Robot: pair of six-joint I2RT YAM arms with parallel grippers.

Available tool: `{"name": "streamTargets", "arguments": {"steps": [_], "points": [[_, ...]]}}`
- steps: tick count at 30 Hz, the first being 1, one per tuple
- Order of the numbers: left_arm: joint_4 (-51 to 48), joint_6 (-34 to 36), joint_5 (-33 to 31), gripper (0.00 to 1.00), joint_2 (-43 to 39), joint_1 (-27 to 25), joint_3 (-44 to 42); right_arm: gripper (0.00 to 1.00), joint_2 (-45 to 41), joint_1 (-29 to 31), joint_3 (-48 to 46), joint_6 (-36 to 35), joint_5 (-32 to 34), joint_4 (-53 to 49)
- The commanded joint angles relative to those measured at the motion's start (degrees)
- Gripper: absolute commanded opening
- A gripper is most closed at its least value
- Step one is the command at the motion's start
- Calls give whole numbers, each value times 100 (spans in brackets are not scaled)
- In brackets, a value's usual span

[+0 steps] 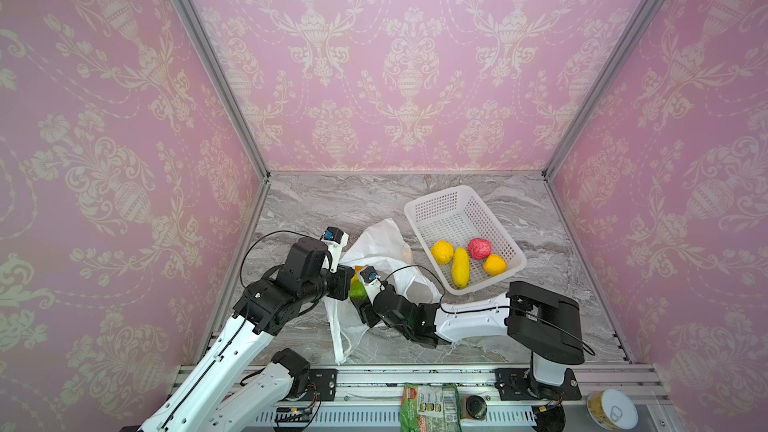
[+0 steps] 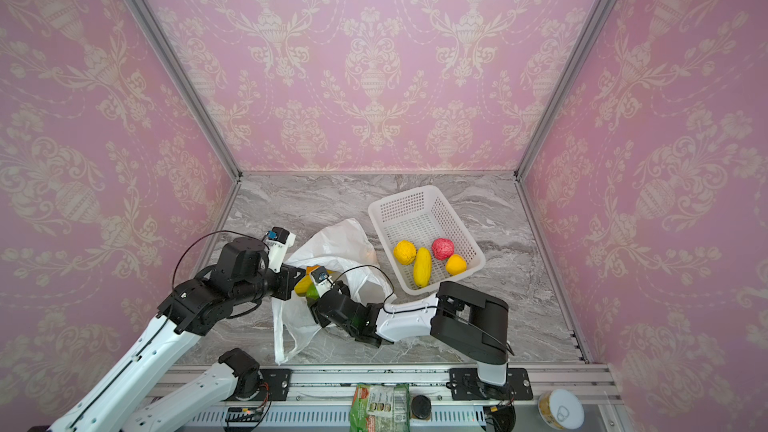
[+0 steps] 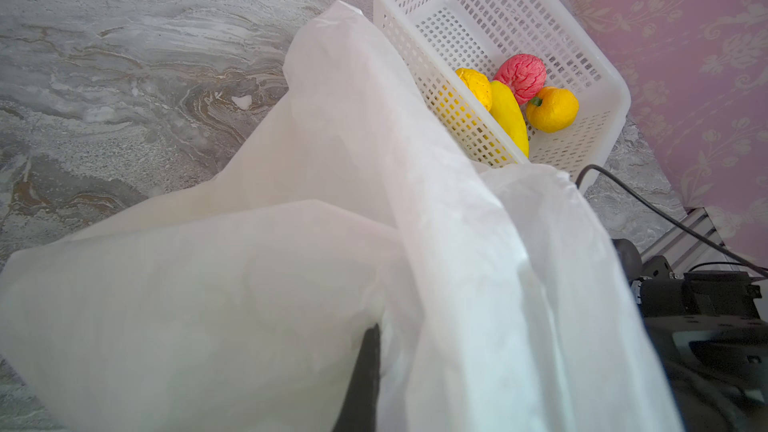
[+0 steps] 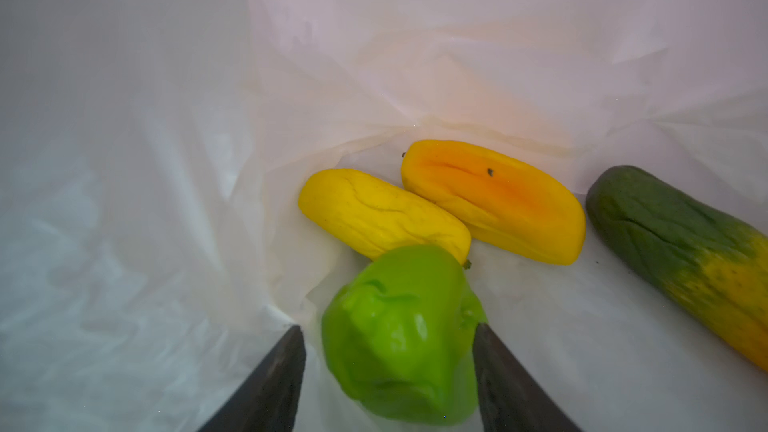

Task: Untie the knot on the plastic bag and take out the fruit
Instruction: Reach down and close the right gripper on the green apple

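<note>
The plastic bag [image 1: 382,243] lies open on the marble table, left of the basket. The knot is out of view; a loose loop handle [image 1: 338,334] trails toward the front rail. My left gripper [image 3: 372,340] is shut on the plastic bag's edge [image 3: 291,284] and holds the mouth up. My right gripper [image 4: 388,328] is inside the bag, part open around a green fruit [image 4: 399,334], which also shows in a top view [image 1: 356,292]. Deeper in the bag lie a yellow fruit [image 4: 382,218], an orange-yellow fruit [image 4: 494,201] and a long green-and-yellow fruit [image 4: 681,243].
A white perforated basket [image 1: 440,197] stands at the right rear with several fruits in it, among them a pink-red one [image 1: 479,248] and a long yellow one [image 1: 460,266]. On the front rail sit a green packet [image 1: 430,407] and a tin can [image 1: 611,409]. Pink walls enclose the table.
</note>
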Motion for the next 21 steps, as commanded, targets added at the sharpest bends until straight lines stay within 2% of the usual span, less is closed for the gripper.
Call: {"name": "streamTargets", "arguments": {"steps": [1,5,7,10,14,18,21], "points": [[-88,-46,0,0,-50,30,-31,59,225,1,224,196,367,-226],[-97,-38,39,0,3,34,-18,59,418,-7,288,217,423,-235],[-88,-46,24,0,-49,34,-31,66,523,-8,377,251,398,-323],[-81,-46,21,0,-87,34,-32,85,675,-7,613,415,584,-752],[-97,-37,72,0,0,35,-18,95,807,-16,697,522,942,-1019],[-82,-42,48,0,-86,34,-29,96,957,-75,773,720,1147,-1310],[-73,-52,39,0,-90,39,-27,93,1023,-136,824,790,1149,-1439]]}}
